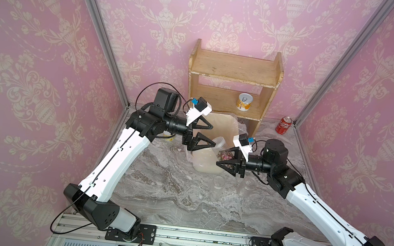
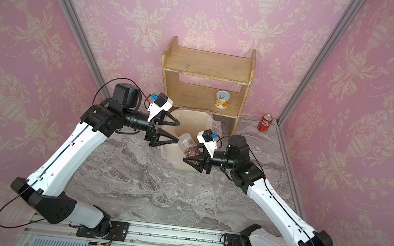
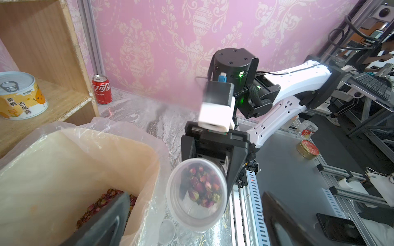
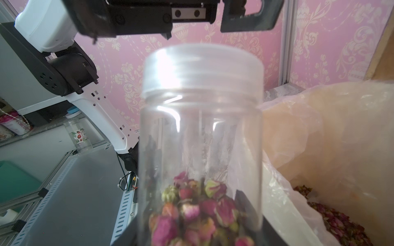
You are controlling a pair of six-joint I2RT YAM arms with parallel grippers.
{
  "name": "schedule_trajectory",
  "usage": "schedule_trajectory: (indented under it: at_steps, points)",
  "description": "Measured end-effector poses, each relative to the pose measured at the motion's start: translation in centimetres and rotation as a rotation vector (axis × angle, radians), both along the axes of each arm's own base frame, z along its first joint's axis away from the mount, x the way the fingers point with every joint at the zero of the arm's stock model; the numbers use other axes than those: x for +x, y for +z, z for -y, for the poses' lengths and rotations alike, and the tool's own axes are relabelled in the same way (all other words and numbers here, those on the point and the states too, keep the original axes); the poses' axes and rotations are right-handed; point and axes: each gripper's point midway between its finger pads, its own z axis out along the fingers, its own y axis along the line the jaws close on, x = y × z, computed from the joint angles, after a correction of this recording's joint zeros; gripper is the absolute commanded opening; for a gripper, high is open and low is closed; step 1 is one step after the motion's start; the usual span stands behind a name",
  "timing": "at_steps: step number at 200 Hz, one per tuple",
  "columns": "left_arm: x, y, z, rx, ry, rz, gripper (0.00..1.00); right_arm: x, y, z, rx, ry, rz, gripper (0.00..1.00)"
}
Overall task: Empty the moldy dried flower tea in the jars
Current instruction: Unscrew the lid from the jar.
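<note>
At the lined bin (image 3: 149, 153) edge, a lidded jar (image 3: 196, 189) faces the spread left gripper (image 1: 214, 136).
Right gripper (image 1: 225, 157) pinches its base; the long axis runs lid-first toward those open jaws.

Tin (image 1: 244, 102) on shelf (image 1: 235, 68), bin (image 1: 207, 164) before it, jars (image 1: 219, 184) apparently nearer

Three jars (image 1: 221, 146) (image 1: 219, 184) (image 1: 247, 185), one cola can (image 1: 283, 124), perhaps two tins (image 1: 244, 102) (image 1: 168, 137)

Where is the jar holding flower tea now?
In a top view, the jar is gripped by the right hand, beside the lined bin, opposite the open left hand.
</note>
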Motion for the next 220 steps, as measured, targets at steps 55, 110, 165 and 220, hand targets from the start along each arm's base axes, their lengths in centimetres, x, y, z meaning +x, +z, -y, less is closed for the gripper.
schedule_trajectory:
  at_steps: [55, 110, 165, 220]
  points:
    - [0.3, -1.6, 0.3, 0.026, -0.020, -0.064, 0.99, 0.0, -0.2, -0.7, -0.009, 0.055, -0.041, 0.07]
    - [0.3, -1.7, 0.3, 0.028, -0.021, -0.064, 0.95, -0.1, 0.6, -0.9, 0.000, 0.077, -0.034, 0.07]
    - [0.8, -1.8, 0.9, 0.002, -0.040, -0.102, 0.81, -0.1, 0.4, -1.1, -0.009, 0.092, -0.053, 0.07]
    - [0.9, -2.5, 1.5, -0.002, -0.058, -0.146, 0.75, -0.1, -0.2, -1.1, -0.026, 0.097, -0.063, 0.07]
